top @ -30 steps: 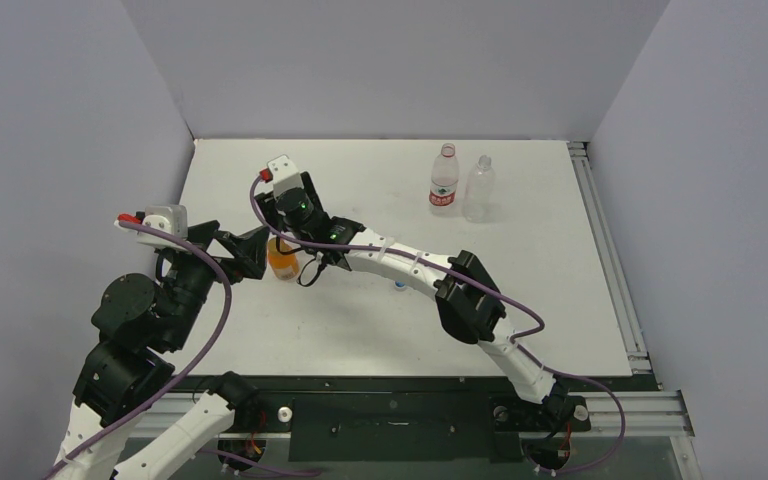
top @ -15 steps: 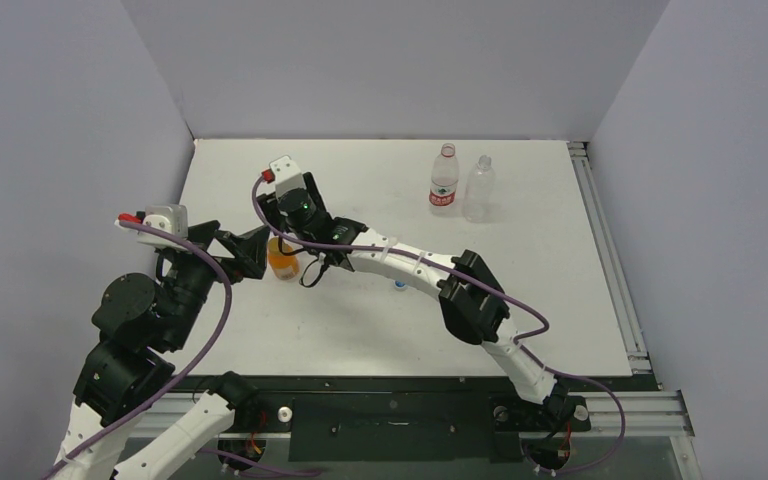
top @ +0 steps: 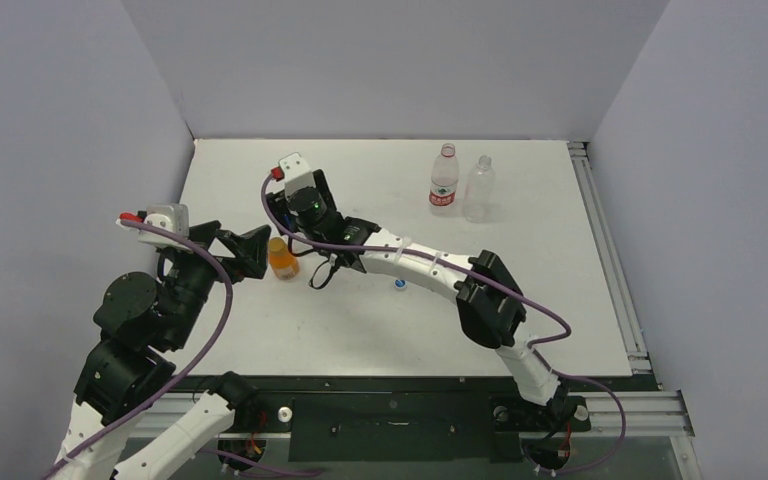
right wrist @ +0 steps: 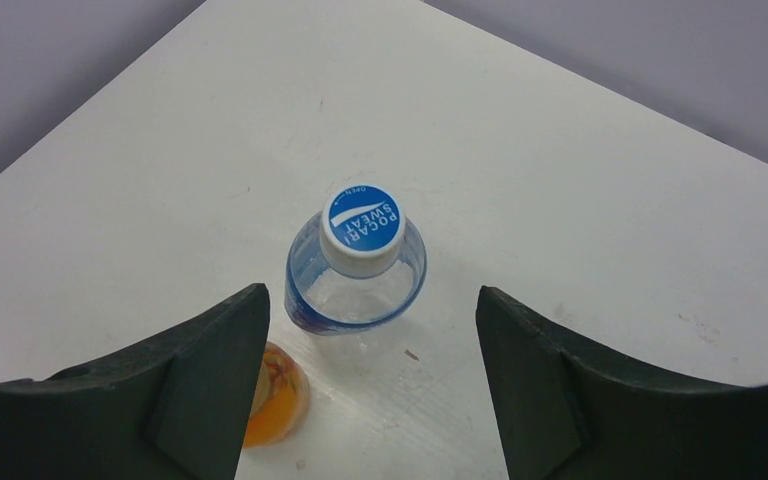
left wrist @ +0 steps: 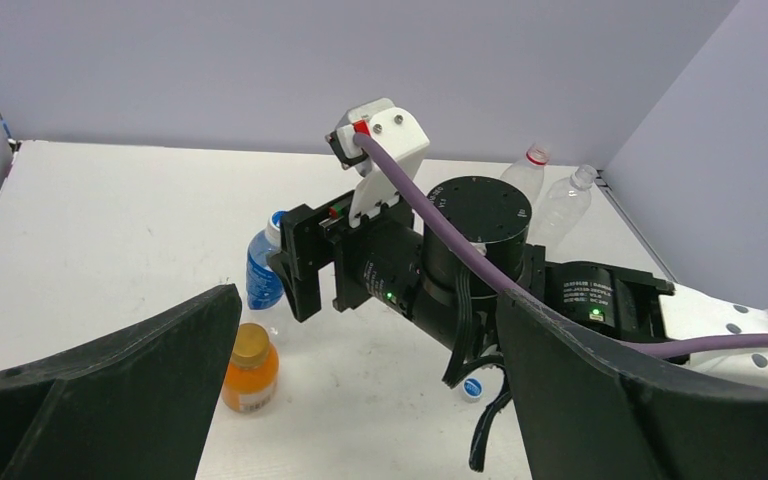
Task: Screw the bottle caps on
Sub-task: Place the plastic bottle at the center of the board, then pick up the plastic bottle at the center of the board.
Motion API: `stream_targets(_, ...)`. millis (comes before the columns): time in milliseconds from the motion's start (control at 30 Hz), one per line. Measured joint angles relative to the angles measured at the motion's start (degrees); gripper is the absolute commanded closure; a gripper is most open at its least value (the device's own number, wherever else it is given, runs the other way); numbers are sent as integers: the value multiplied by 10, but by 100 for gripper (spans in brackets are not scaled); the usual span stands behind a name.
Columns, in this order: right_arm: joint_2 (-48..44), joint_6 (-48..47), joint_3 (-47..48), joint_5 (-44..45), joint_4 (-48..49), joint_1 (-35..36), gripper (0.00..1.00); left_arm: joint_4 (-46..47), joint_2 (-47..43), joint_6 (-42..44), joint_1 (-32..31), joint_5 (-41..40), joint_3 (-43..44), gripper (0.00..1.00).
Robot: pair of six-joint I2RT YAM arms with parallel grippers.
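Big white table (top: 380, 330). My L gripper (top: 258, 252) is spread wide, well above the orange bottle (top: 281, 260) w/ its gold cap (left wrist: 251, 343) on. My R gripper (right wrist: 370, 292) is spread too, holding nothing, over the blue bottle (right wrist: 405, 285). Its blue-white cap (right wrist: 364, 228) sits on top. A loose cap (top: 399, 283) lies on the table nearby.

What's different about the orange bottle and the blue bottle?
The orange bottle holds orange drink; the blue bottle looks clear inside. The orange bottle wears a gold cap; the blue bottle wears a blue-and-white cap. Both stand upright with caps on.
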Motion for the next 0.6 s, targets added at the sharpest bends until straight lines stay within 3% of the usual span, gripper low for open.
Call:
stream_targets(267, -99, 22, -130, 11, 3, 0, 27, -5, 2, 0, 0, -2, 0, 3)
stream_targets(600, -377, 124, -363, 59, -68, -17, 27, 0, 21, 1, 0, 14, -26, 4)
